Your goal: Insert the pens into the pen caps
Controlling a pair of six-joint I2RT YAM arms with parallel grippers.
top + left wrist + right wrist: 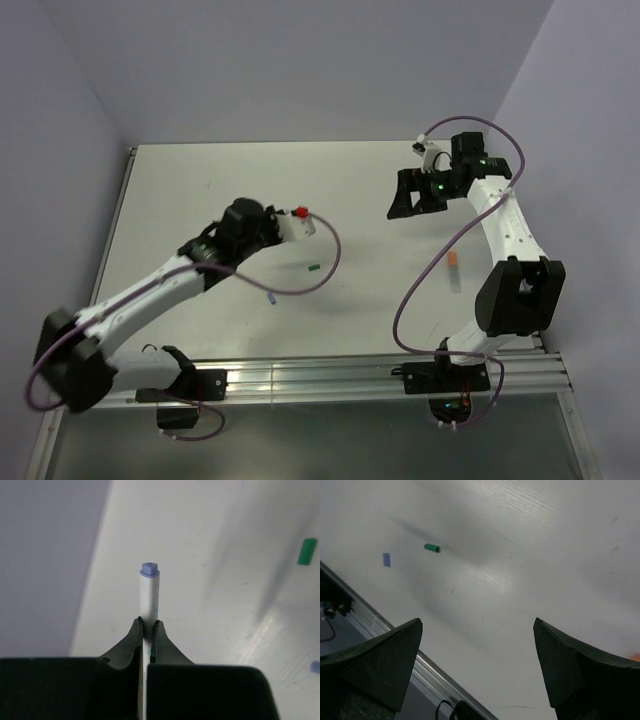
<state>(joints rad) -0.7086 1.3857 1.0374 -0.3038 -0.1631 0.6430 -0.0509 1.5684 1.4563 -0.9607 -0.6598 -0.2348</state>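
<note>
My left gripper (149, 622) is shut on a thin white pen (149, 592). The pen sticks out ahead of the fingers and ends in a small blue-violet tip, held above the table. The left arm's wrist (247, 222) is at mid-left. A dark green cap (313, 268) (306, 551) (431, 547) and a blue cap (272, 298) (315, 667) (386, 560) lie loose on the table, apart from the pen. A thicker translucent pen with an orange end (454, 272) lies near the right arm. My right gripper (417, 200) (478, 621) is wide open and empty, above the table at back right.
An aluminium rail (330, 375) (380, 625) runs along the table's near edge. Walls close the left, back and right sides. A purple cable (338, 250) loops from the left wrist over the table near the green cap.
</note>
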